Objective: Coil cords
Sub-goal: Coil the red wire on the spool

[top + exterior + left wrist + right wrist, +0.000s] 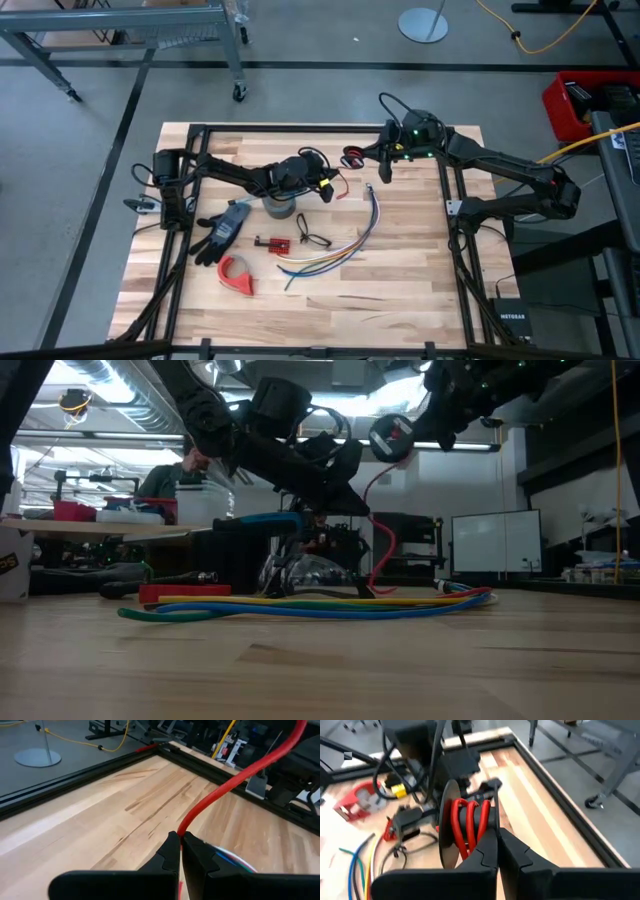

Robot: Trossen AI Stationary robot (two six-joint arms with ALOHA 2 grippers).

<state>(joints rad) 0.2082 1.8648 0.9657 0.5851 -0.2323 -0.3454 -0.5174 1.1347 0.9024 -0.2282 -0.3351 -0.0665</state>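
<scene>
Wooden butcher-block surface inside a black frame, grey floor around it; low view shows a workshop behind, with a person seated at a far bench. Left tool sits over the middle of the surface, fingers pressed together and pinching the red wire, which rises from the fingertips and runs off toward the far edge of the surface. Right tool is held near the far edge of the surface, raised above it, fingers closed on a small red coil of the same wire; several turns lie side by side against a dark round disc. In the high view the coil shows just beside the right tool, and a short red strand hangs between the two tools. Lying on the surface, apart from both tools: a bundle of multicoloured wires curving toward the right side, a thin black looped cord, a small red block, a red tape dispenser, a black glove and a grey cylinder under the left arm.
</scene>
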